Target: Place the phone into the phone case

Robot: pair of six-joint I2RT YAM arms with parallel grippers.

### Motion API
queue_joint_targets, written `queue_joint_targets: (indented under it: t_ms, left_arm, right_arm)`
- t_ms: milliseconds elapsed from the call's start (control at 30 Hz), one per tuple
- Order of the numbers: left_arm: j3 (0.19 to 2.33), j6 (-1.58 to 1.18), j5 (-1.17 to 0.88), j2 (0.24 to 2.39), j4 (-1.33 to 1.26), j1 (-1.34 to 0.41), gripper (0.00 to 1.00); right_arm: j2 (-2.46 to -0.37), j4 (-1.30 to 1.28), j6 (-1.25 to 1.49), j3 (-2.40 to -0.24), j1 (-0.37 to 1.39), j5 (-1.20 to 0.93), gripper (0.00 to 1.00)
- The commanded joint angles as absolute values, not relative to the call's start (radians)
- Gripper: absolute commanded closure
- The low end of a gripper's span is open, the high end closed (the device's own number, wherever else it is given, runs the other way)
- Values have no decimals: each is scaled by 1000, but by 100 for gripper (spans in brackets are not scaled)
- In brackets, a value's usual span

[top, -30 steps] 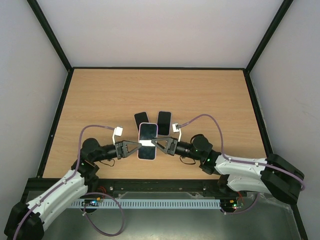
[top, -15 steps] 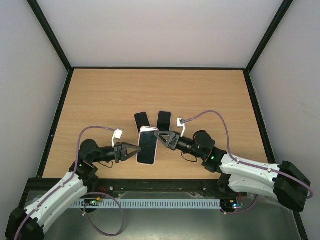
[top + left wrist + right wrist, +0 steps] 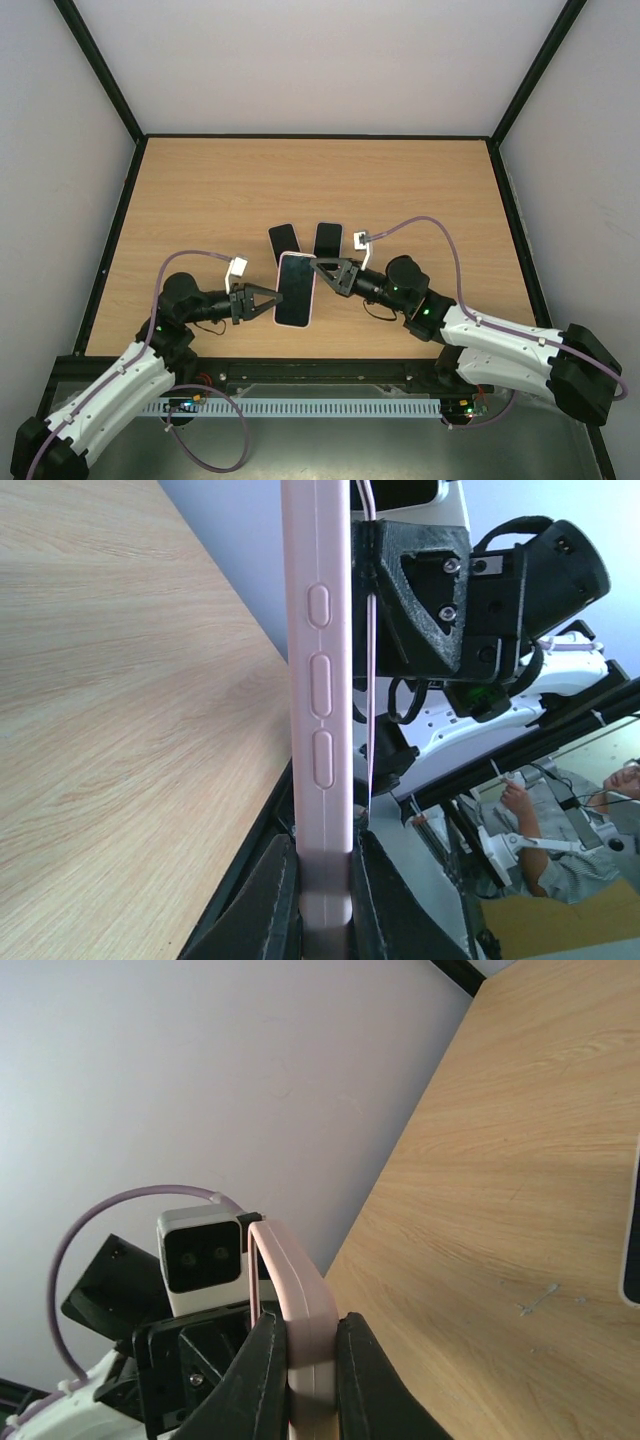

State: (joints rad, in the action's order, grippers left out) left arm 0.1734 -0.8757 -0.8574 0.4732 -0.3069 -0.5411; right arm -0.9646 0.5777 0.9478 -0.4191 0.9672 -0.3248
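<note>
The pink phone case [image 3: 281,262] is held up over the near middle of the table, and a black phone face [image 3: 294,291] fills its rim. My left gripper [image 3: 272,302] is shut on the case's near left edge. My right gripper [image 3: 318,266] is shut on its far right corner. In the left wrist view the case's side with its buttons [image 3: 318,680] runs up from between the closed fingers [image 3: 272,895], with the right gripper [image 3: 450,600] behind it. In the right wrist view the case's rounded corner [image 3: 300,1305] sits between the closed fingers [image 3: 262,1365].
Two more black phones lie flat on the wooden table just beyond the case, one on the left [image 3: 282,238] and one on the right [image 3: 329,237]. One's edge shows at the right of the right wrist view [image 3: 632,1230]. Black frame rails border the table [image 3: 400,180].
My right gripper has moved from the case's right side up to its far right corner. The case has tipped slightly.
</note>
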Motion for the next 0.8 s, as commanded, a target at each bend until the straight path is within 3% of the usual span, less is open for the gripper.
queue_joint_targets:
  t_ms: [0,100,267,333,433,600,633,767]
  left_arm:
    - [228,-796,-810,510,-190,-546,98]
    - [219,-813,-826,552,-240,-547,98]
    - [206,-866,-857,554,-320,-547,98]
    - [204,-866,-852,542,-315,-547,98]
    - [199,-861,-848,538,-301,-547,98]
    - [198,-871,-807,543,-286,-548,98]
    - [200,-882,-800,542,-297,-546,98]
    - [229,-917,-744,542,-327,-548,98]
  right_arm:
    - [-928,521,853,-491,963,-325,98]
    - [-932,511,851,-487,963,-363,96]
    - [-957,541,972,-485,962,-435,73]
    - [-951,559,983,-466,960,-418,77]
    - [-955,576,985,-450,960,-417,96]
    - [-958,564,992,-455,959,-453,98]
    - [-951,564,994,-451,960,-454,96]
    - [-941,553,1027,-425,960,-477,67]
